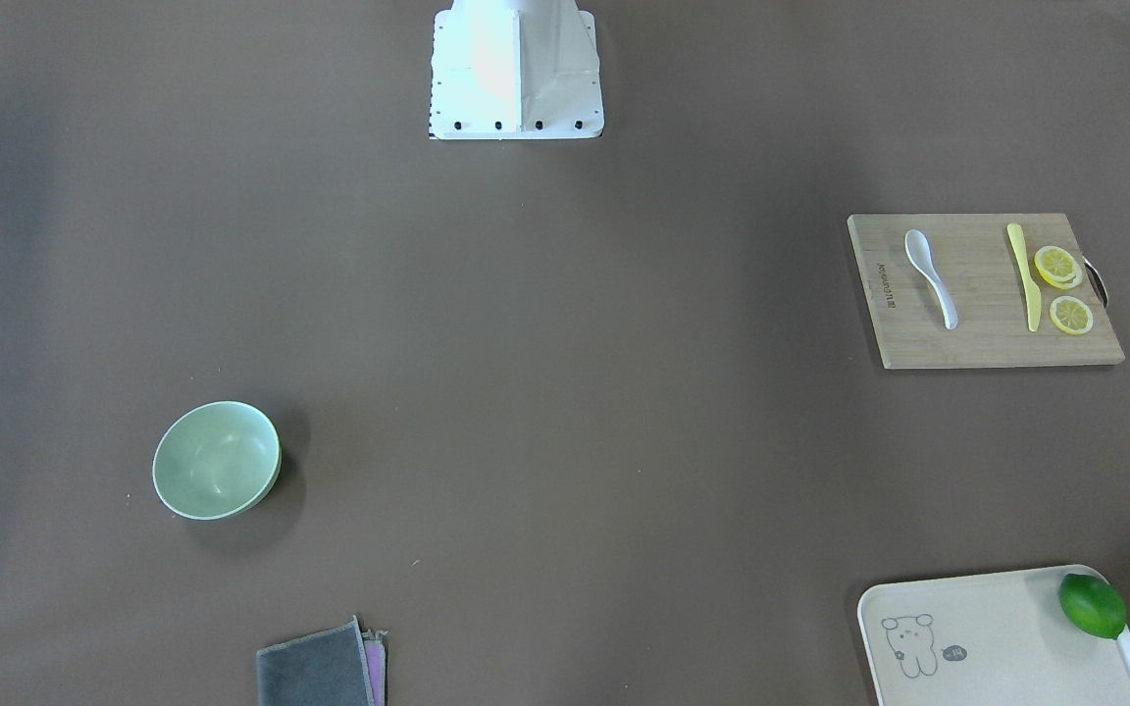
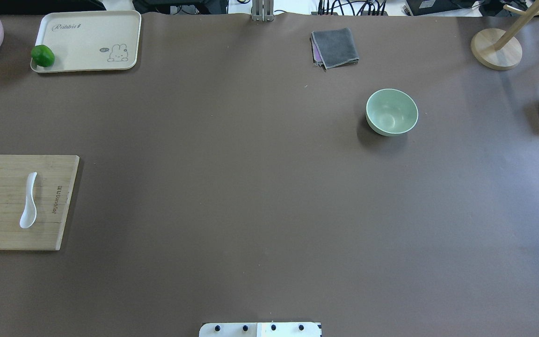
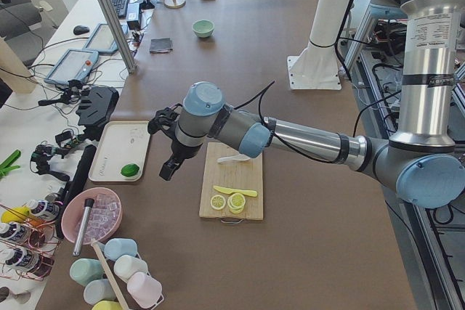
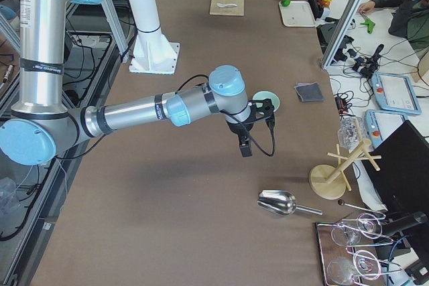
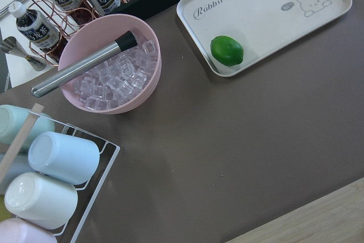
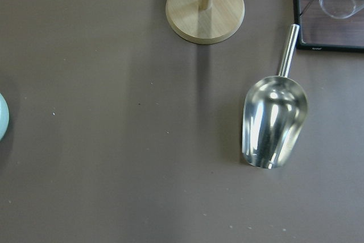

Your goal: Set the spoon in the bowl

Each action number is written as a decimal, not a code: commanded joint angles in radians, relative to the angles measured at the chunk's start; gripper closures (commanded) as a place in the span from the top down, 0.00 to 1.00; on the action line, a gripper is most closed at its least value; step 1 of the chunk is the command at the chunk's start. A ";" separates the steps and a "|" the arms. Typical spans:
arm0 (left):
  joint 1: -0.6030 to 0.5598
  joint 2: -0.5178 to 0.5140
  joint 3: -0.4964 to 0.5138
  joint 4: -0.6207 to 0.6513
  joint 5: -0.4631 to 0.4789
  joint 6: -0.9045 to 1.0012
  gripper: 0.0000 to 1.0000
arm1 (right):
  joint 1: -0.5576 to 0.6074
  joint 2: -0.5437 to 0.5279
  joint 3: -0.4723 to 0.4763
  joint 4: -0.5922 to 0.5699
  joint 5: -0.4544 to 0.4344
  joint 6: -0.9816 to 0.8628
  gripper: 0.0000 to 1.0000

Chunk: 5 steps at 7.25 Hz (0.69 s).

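The white spoon lies on a wooden cutting board, its scoop toward the robot; it also shows in the overhead view. The mint-green bowl stands empty and upright on the brown table, far from the spoon on the other side. My left gripper hangs above the table beside the board, near the cream tray. My right gripper hangs above the table just beside the bowl. Both grippers show only in the side views, so I cannot tell whether they are open or shut.
A yellow knife and lemon slices share the board. A cream tray holds a lime. A grey cloth, a metal scoop, a wooden stand and a pink ice bowl stand around the table's edges.
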 commanded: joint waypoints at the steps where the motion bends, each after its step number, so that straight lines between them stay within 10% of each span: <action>1: 0.064 -0.001 0.006 -0.038 0.000 -0.095 0.99 | -0.235 0.136 -0.038 0.022 -0.127 0.351 1.00; 5: 0.131 0.004 0.014 -0.129 0.000 -0.206 0.99 | -0.574 0.272 -0.291 0.406 -0.400 0.803 0.90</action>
